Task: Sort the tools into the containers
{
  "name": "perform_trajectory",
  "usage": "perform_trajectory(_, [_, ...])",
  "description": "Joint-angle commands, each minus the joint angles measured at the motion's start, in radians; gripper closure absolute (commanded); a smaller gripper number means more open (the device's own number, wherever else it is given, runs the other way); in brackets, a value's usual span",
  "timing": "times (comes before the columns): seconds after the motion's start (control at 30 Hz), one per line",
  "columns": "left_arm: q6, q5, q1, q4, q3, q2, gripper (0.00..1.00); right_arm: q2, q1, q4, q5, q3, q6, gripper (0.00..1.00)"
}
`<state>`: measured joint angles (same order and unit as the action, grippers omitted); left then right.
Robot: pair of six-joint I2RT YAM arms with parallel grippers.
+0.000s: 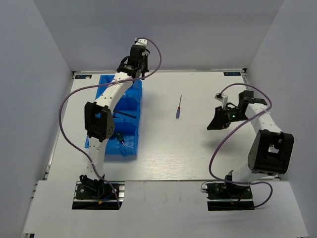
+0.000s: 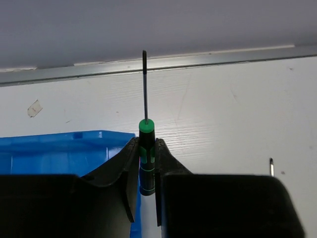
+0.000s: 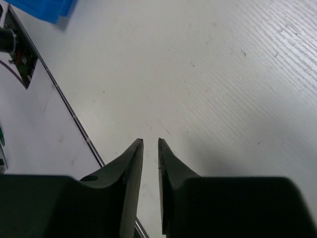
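Note:
My left gripper point(image 2: 147, 148) is shut on a stubby green-handled screwdriver point(image 2: 146, 130), whose dark shaft points at the back wall. In the top view the left gripper point(image 1: 140, 72) hangs over the far right corner of the blue bins point(image 1: 110, 82). The bins also show in the left wrist view point(image 2: 54, 148). Another green-handled screwdriver point(image 1: 120, 138) lies in the near bin and a slim dark tool point(image 1: 127, 114) in the middle one. A thin blue-handled screwdriver point(image 1: 178, 107) lies on the table mid-way. My right gripper point(image 1: 214, 124) point(image 3: 150, 144) is empty, its jaws a narrow slit apart above bare table.
The white table point(image 1: 198, 153) is walled in at the back and both sides. A metal rail runs along its far edge point(image 2: 198, 59). The left arm's cable point(image 1: 67, 134) loops over the left side; the right arm's cable point(image 1: 215, 153) hangs at the right.

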<state>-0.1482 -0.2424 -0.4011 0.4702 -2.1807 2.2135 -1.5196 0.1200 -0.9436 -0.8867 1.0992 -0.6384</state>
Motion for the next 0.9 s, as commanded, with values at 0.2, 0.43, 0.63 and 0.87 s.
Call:
perform_trajectory(0.2, [-0.022, -0.146, 0.081, -0.005, 0.119, -0.038, 1.0, -0.181, -0.118, 0.019, 0.173, 0.221, 0.025, 0.62])
perform_trajectory(0.43, [-0.056, -0.146, 0.12, -0.056, 0.228, -0.1, 0.65, -0.462, -0.243, -0.015, 0.294, 0.519, 0.161, 0.56])
perform_trajectory(0.63, [-0.077, -0.136, 0.142, -0.125, 0.329, -0.195, 0.34, -0.666, -0.388, -0.02, 0.44, 0.837, 0.308, 0.59])
perform_trajectory(0.87, [-0.088, -0.019, 0.113, -0.134, 0.427, -0.36, 0.23, -0.792, -0.51, 0.063, 0.626, 0.976, 0.519, 0.56])
